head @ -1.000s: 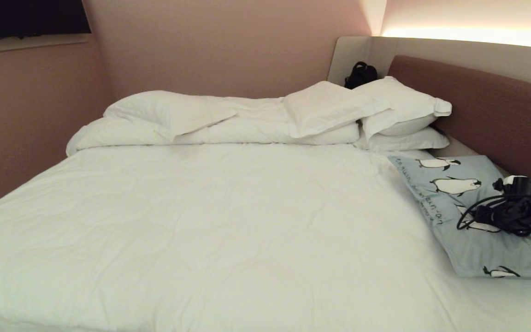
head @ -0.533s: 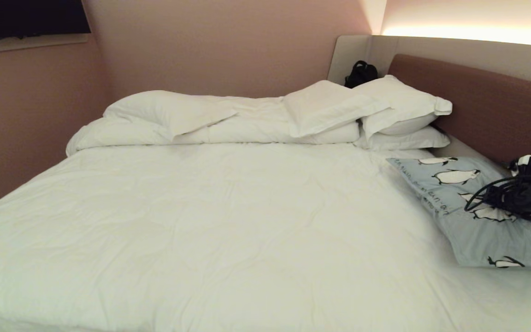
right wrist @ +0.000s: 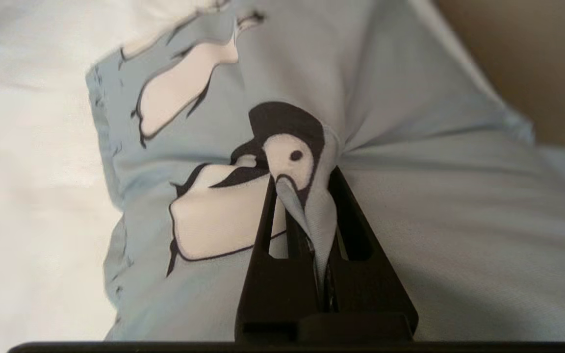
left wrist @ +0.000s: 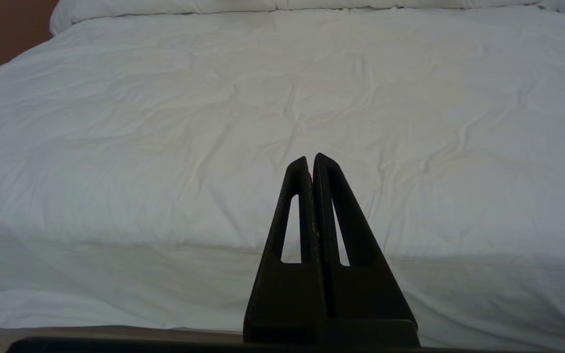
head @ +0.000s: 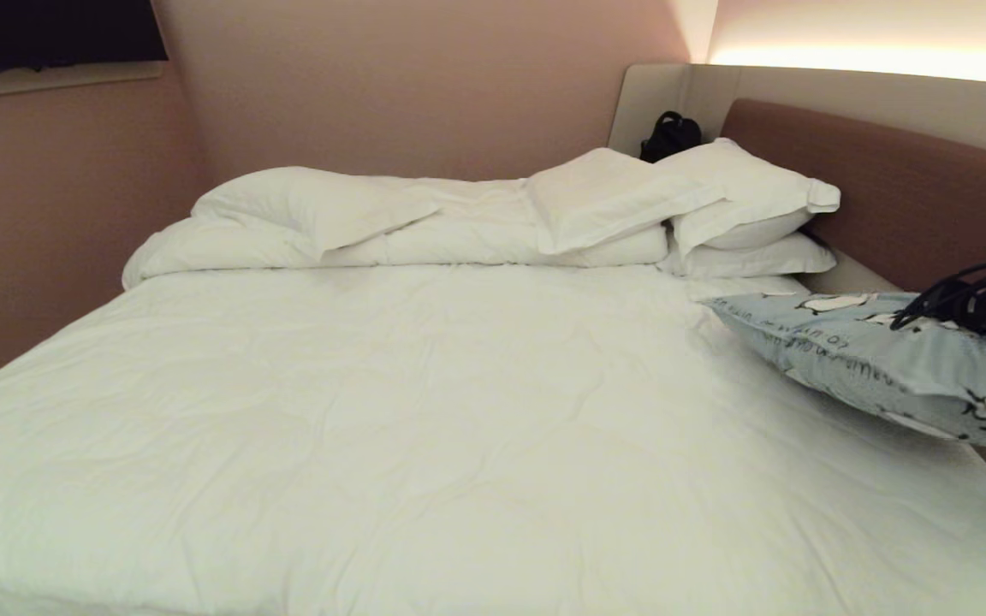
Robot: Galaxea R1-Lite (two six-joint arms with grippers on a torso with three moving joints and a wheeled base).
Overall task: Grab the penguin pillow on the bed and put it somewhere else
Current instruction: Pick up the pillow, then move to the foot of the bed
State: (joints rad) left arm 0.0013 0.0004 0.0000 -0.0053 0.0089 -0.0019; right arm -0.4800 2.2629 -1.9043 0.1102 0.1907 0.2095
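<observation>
The penguin pillow (head: 878, 359), light blue-grey with black-and-white penguins and a line of dark text, hangs tilted over the bed's (head: 424, 411) right edge. Its far corner trails near the sheet. My right gripper (right wrist: 304, 181) is shut on a pinched fold of the pillow's (right wrist: 434, 220) cover, right at a penguin's head. In the head view only that arm's cabled wrist (head: 985, 304) shows, above the pillow. My left gripper (left wrist: 310, 159) is shut with nothing in it, held before the bed's (left wrist: 165, 122) near edge.
Plain white pillows (head: 741, 201) and a rumpled duvet (head: 373, 222) lie along the far side. The brown headboard (head: 912, 188) runs behind the penguin pillow on the right. A black object (head: 670, 137) sits on the ledge behind the pillows. A pink wall (head: 48, 214) borders the left.
My right arm has risen and drawn to the right. The penguin pillow, flat on the bed a second ago, has come up with it and now tilts nearly edge-on.
</observation>
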